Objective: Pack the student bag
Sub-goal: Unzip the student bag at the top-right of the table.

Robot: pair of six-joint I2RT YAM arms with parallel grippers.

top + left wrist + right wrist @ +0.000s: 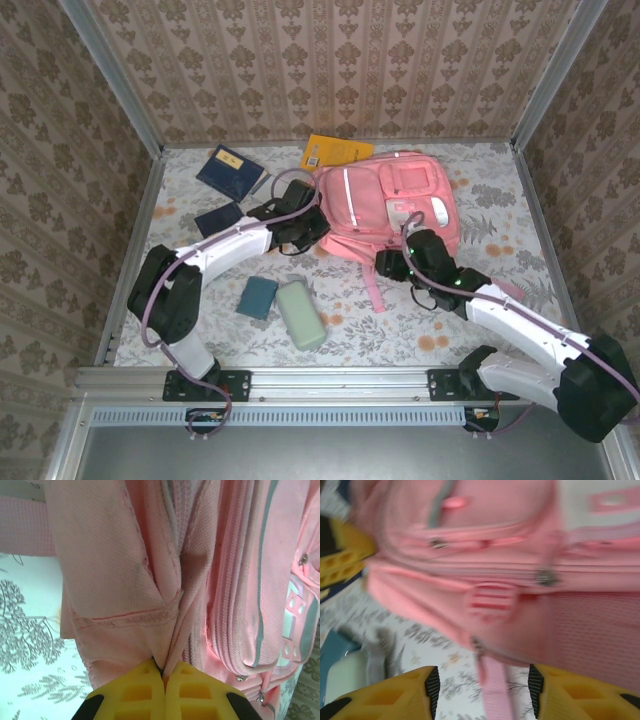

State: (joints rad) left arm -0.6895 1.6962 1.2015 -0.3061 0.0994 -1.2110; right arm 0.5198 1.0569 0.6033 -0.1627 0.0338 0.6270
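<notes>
Left gripper (163,676) pinched tight on a fold of the student bag (392,205), which lies pockets-up on the table (400,325), toward the back. Fabric soft, floppy, probably light; I'd grip seams or webbing. Right gripper (482,692) spread wide at its near edge, holding nothing.

Pink student bag (385,205) with white trim stripes lies flat, front pockets up; a fold of its side fabric sits pinched in the left gripper (164,672), its lower edge just ahead of the wide-spread right gripper (482,680)
</notes>
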